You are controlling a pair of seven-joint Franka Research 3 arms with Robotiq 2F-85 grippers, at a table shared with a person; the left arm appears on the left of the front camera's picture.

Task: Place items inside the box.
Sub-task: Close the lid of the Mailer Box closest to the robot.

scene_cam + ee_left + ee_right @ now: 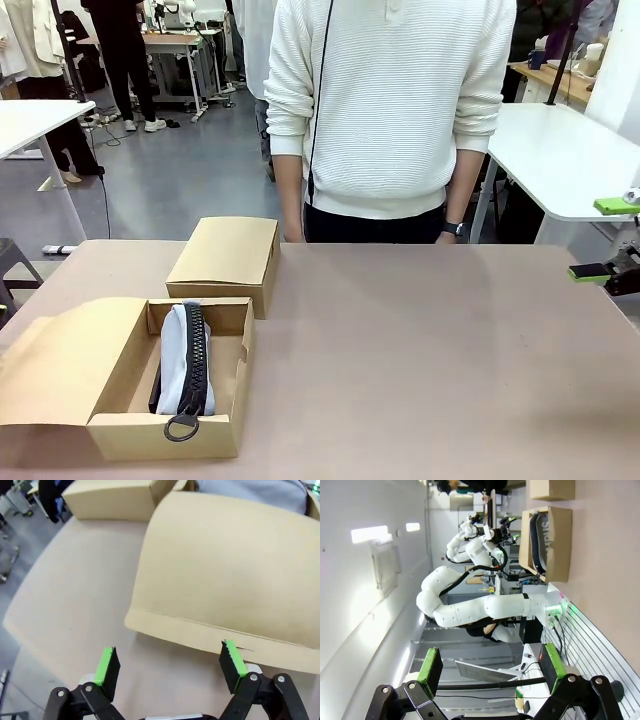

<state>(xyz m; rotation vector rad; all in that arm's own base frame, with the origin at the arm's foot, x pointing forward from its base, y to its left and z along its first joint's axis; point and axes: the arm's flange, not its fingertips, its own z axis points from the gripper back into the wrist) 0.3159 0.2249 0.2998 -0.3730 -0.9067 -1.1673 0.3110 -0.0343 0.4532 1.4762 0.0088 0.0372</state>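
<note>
An open cardboard box [215, 435] sits at the table's near left, its lid flap [55, 365] folded out to the left. Inside it lies a grey zip pencil pouch [183, 365] with a black zipper and ring pull. My left gripper [169, 664] is open and empty, hovering low over the table just before the lid flap [225, 570]; the pouch's grey fabric [250, 491] shows beyond it. At the table's right edge my right gripper [598, 238] stands open and empty, its fingers [431, 666] pointing in over the table. Its view also shows the box [559, 540] holding the pouch [536, 535].
A closed cardboard box [225, 258] stands just behind the open one. A person in a white sweater [385, 110] stands at the far edge, hands down at the sides. The brown tabletop [430, 360] spreads out to the right. My left arm [485, 607] shows off to the side.
</note>
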